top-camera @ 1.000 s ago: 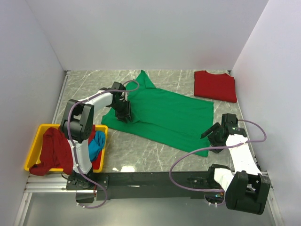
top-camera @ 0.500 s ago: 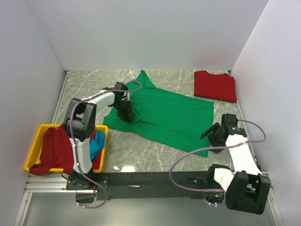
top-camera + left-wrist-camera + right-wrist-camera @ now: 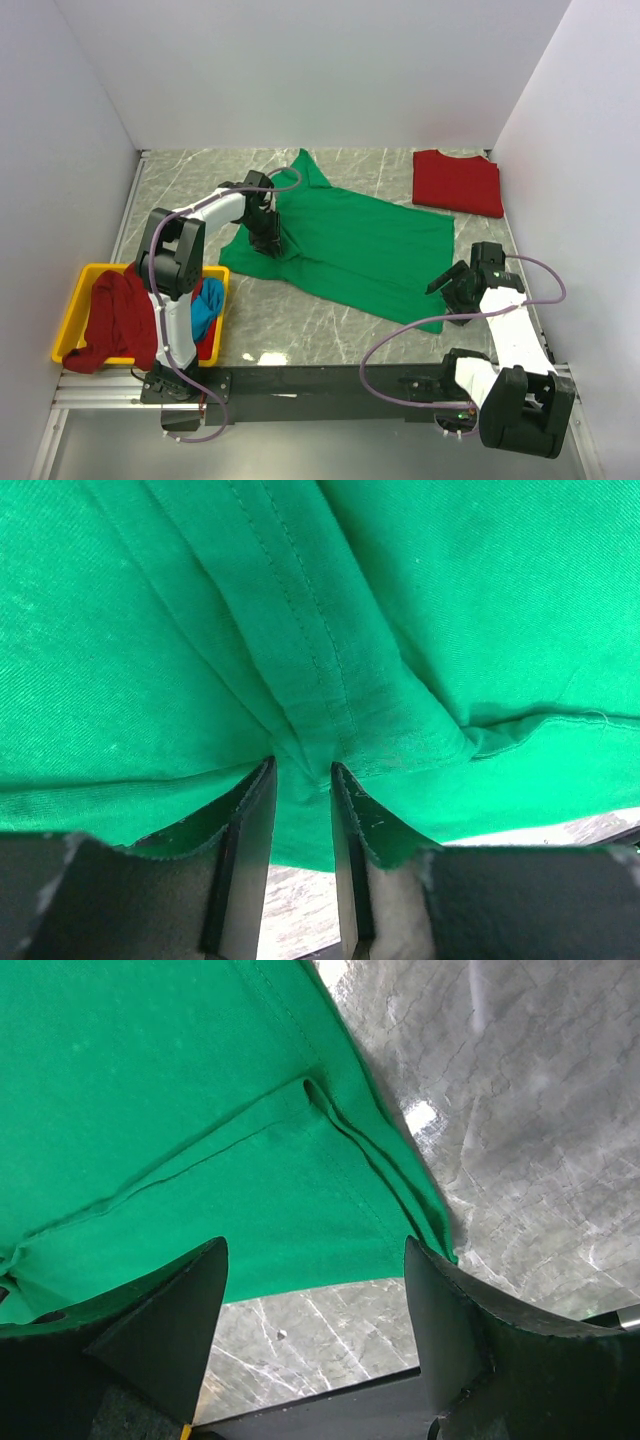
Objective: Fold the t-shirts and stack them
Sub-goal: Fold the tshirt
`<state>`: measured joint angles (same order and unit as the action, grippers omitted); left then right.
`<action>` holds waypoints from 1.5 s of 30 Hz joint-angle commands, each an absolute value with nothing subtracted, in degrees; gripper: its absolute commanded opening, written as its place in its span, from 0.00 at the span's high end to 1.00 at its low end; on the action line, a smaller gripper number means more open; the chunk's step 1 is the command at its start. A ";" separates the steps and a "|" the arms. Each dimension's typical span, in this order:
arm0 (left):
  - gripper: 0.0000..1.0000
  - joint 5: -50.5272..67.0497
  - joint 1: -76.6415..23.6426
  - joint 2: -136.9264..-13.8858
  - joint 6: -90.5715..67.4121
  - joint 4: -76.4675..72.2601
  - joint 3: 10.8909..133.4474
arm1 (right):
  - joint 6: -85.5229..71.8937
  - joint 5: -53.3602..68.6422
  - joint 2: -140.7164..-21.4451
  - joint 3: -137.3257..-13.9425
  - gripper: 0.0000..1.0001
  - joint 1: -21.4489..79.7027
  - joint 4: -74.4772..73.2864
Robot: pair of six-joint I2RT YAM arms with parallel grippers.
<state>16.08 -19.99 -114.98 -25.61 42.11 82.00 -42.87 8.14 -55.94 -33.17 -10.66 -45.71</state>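
1. At the far left, the yellow bin point(image 3: 100, 268) holds a heaped dark red t-shirt point(image 3: 118, 315), partly draped over its rim, and a crumpled blue t-shirt point(image 3: 208, 303) beside it. Neither is folded, so both look like work left to do.

2. The left gripper point(image 3: 270, 243) is down on the left edge of the green t-shirt point(image 3: 370, 245). In the wrist view its fingers point(image 3: 250, 820) stand close together with a raised ridge of green cloth, seam included, between them. The creases run in towards that ridge, so it appears to be closing on the shirt.

3. The green t-shirt lies spread across the middle of the table point(image 3: 300, 320), mostly flat, one sleeve pointing to the back wall. It reads as the shirt in hand, laid out but with no finished fold showing.

4. The right gripper point(image 3: 445, 285) hovers just over the shirt's near right corner. Its jaws stand wide apart with nothing between them, only hem and bare marble below.

5. At the far right corner, a red t-shirt point(image 3: 458, 182) lies folded into a neat rectangle, well apart from the green one. It seems to be the start of the stack.

6. By this judgement, one shirt is done, one is under way and at least two wait in the bin.
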 commanded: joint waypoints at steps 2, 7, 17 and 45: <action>0.66 15.29 -20.48 -112.14 -26.54 42.98 84.63 | -43.68 8.17 -54.84 -32.34 0.23 -9.84 -44.82; 0.66 16.87 -20.74 -113.12 -26.81 42.37 85.34 | -43.86 8.17 -55.02 -32.52 0.23 -9.67 -44.65; 0.66 16.00 -21.44 -115.05 -27.16 44.12 86.92 | -44.21 8.44 -55.02 -32.08 0.23 -9.40 -44.30; 0.82 11.16 -23.29 -119.27 -26.46 47.55 89.47 | -45.18 8.61 -54.41 -31.38 0.23 -8.79 -43.59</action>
